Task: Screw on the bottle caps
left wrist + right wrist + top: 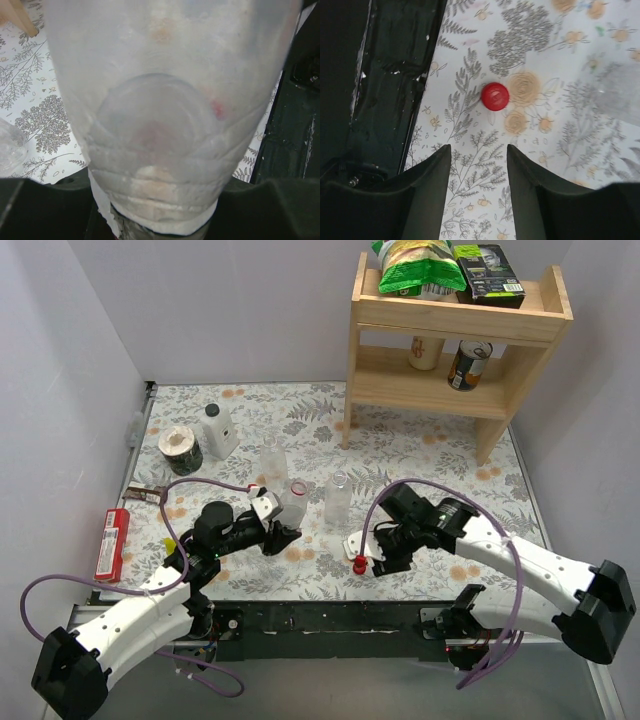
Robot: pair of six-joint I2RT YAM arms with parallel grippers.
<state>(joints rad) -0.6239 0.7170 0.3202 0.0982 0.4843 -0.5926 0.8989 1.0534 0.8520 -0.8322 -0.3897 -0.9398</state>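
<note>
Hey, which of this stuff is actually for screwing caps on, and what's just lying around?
For the job: red cap, red-ringed bottle, back clear bottle, right clear bottle.
Lying about: white bottle, dark tub, red box, wooden shelf.

Showed floral-print table. Carried red cap near front edge, clear bottle at centre, white bottle and round tub back left, wooden shelf back right.

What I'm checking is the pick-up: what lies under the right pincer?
The red cap lies on the floral table cover, just ahead of the right pincer, whose jaws stand apart and empty. The patch of cover between its fingers is in view.
</note>
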